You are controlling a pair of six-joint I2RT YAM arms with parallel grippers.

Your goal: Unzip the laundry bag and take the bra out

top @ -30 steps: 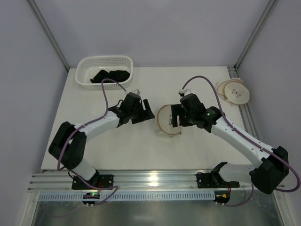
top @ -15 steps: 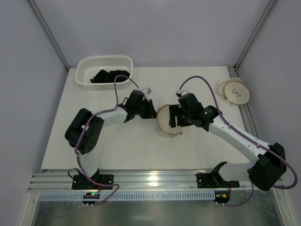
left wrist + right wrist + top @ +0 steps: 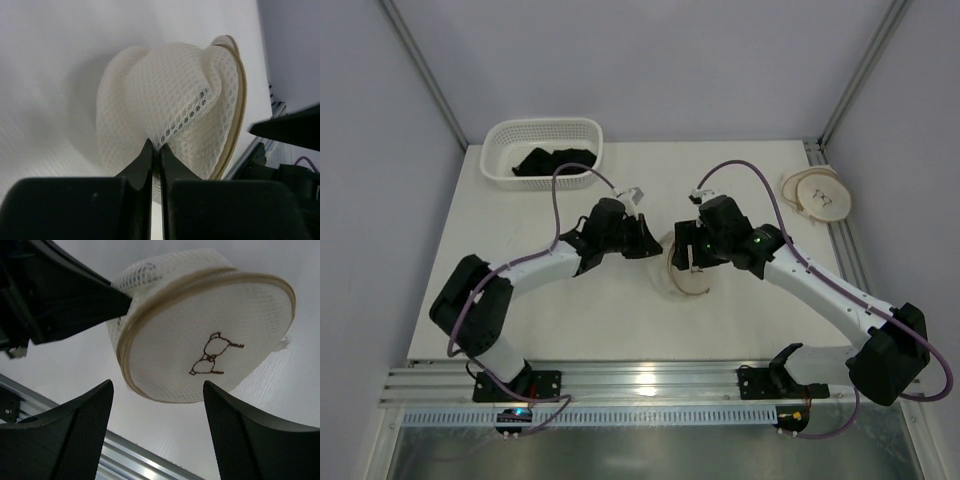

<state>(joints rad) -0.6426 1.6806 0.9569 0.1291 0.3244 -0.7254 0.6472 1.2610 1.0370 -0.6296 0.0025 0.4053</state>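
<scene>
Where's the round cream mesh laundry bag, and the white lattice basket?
Round cream mesh laundry bag (image 3: 200, 320), right wrist view, flat embroidered face.
White plastic lattice basket (image 3: 492, 155), top view, left wall.

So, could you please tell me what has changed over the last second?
The left gripper moved right to the round cream mesh laundry bag and shut on its side wall, pinching the mesh. The bag now tilts up. The right gripper stayed open by its face. The white lattice basket and second round pouch did not move.
</scene>
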